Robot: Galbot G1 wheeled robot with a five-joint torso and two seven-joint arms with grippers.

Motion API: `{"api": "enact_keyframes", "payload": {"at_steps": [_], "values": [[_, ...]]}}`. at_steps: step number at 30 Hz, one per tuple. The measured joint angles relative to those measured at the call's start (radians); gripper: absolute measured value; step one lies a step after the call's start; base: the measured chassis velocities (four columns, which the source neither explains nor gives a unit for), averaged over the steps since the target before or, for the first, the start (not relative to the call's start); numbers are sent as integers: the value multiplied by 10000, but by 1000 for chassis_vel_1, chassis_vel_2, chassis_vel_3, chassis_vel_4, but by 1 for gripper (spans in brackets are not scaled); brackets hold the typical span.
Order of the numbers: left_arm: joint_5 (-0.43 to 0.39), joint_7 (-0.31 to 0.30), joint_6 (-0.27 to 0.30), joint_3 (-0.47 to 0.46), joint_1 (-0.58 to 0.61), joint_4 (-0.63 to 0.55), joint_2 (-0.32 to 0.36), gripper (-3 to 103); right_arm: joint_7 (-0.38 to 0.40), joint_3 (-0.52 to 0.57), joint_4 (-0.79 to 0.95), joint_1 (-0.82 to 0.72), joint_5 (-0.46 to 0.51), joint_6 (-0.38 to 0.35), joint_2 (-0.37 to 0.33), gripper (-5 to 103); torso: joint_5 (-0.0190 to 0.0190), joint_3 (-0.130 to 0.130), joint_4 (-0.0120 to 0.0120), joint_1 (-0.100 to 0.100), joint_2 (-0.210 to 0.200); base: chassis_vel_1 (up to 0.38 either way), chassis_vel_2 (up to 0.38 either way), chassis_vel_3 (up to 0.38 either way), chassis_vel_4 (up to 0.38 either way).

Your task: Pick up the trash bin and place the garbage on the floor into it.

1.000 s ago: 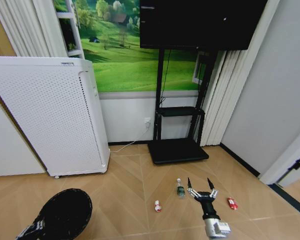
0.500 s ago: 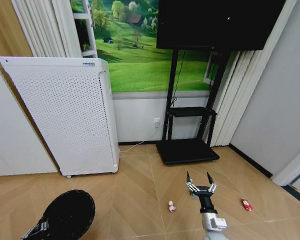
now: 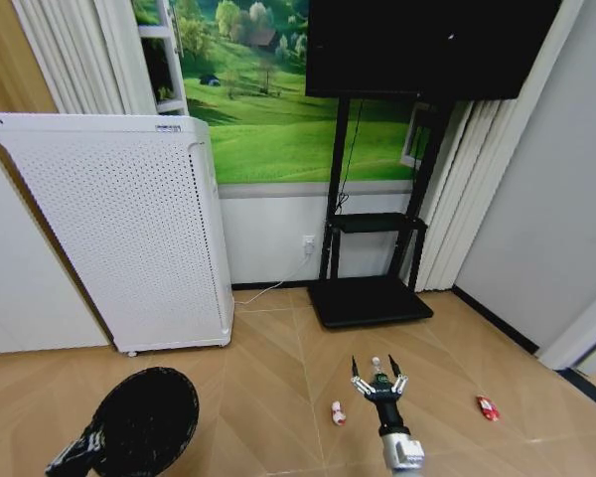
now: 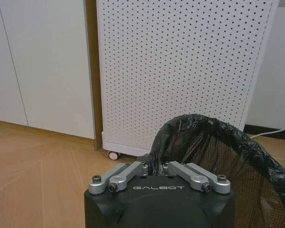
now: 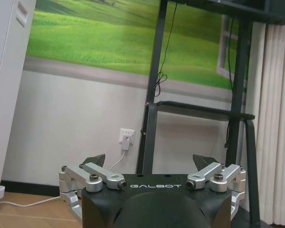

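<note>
Nearest the robot, the left gripper (image 4: 155,167) has its silver fingers pinched together on the rim of the small black round mesh-walled trash bin (image 3: 145,422), lined with a black bag and held tilted low at the left. The right gripper (image 3: 377,376) hangs over the tan herringbone parquet floor (image 3: 268,348), its dark fingers spread wide, holding nothing. A white cap of the clear bottle (image 3: 377,363) peeks between those fingers. A tiny red-and-white piece (image 3: 338,413) lies just left, another (image 3: 488,407) well right. Beyond stands the tall white perforated appliance (image 3: 119,229).
</note>
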Motion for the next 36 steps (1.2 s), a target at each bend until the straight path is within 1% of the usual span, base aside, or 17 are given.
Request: {"api": "enact_keyframes", "payload": {"at_steps": [3, 5, 7, 8, 10, 12, 13, 14, 16, 19, 22, 25, 26, 27, 30, 31, 36], "values": [[-181, 23, -11, -106, 61, -66, 102, 7, -15, -81, -271, 30, -57, 190, -21, 100, 1, 1, 2, 0, 0, -174, 176, 150, -149], [-252, 24, -16, -135, 47, -96, 175, 7, -117, -79, -410, 35, -84, 132, -75, 100, 0, 1, 2, 1, -1, -187, 207, 184, -154], [-334, -16, -16, -145, -77, -98, 313, 7, -456, -95, -719, -47, -93, -306, -283, 100, -2, 6, -3, 6, -1, -163, 165, 163, -132], [-334, -16, -16, -145, -77, -98, 313, 7, -456, -95, -719, -47, -93, -306, -283, 100, -2, 6, -3, 6, -1, -136, 136, 163, -132], [-381, -82, -14, -120, -182, -99, 386, 7, -679, -212, -1161, -29, -207, -630, -580, 100, -1, 6, -5, 6, -1, -111, 54, 92, -78], [-395, -87, -11, -97, -218, -101, 397, 7, -719, -276, -1498, 28, -289, -769, -728, 100, -1, 5, -2, 5, -2, -17, 24, 48, -62], [-408, -82, -19, -88, -243, -101, 399, 7, -723, -333, -1843, 53, -413, -983, -870, 100, 1, 2, 0, 3, -1, 0, 0, 0, 0], [-408, -82, -19, -88, -243, -101, 399, 7, -723, -333, -1843, 53, -413, -983, -870, 100, 1, 2, 0, 3, -1, 0, 0, 0, 0], [-418, -40, -90, -94, -277, -8, 402, 7, -850, -389, -2240, 6, -394, -1494, -1054, 100, 0, 0, 2, 1, 0, 55, -41, -42, 47], [-417, 28, -147, -113, -329, 223, 406, 7, -989, -595, -2772, -56, -294, -1881, -1167, 100, 0, 0, -2, -1, -1, 39, -25, -34, 23], [-413, 49, -176, -106, -354, 320, 394, 7, -1088, -790, -3130, 58, -371, -2060, -1196, 100, -1, -1, -2, -1, -1, 0, 0, 0, 0], [-386, 94, -190, -32, -361, 387, 380, 7, -1211, -1396, -3488, 405, -248, -2604, -1260, 100, 1, 0, 0, -1, 0, 0, 0, 0, 0], [-386, 94, -190, -32, -361, 387, 380, 7, -1211, -1396, -3488, 405, -248, -2604, -1260, 100, 1, 0, 0, -1, 0, 0, 0, 0, 0], [-377, 100, -192, 5, -374, 403, 394, 7, -1196, -1689, -3593, 586, -94, -2854, -1283, 100, -3, 1, 0, 0, -1, 0, 0, 0, 0], [-370, 102, -192, 20, -386, 405, 405, 7, -1146, -1898, -3687, 720, 32, -3041, -1288, 100, -2, 2, 1, 0, -1, 0, 0, 0, 0], [-356, 102, -193, 36, -392, 396, 421, 7, -1012, -2192, -3929, 1011, 210, -3261, -1289, 100, 1, 2, 0, 0, 0, 0, 0, 0, 0], [-322, 101, -208, 43, -329, 285, 381, 7, -685, -2465, -4569, 1673, 598, -3692, -1281, 100, -1, 1, 0, 0, 0, 0, 0, 0, 0]]}}
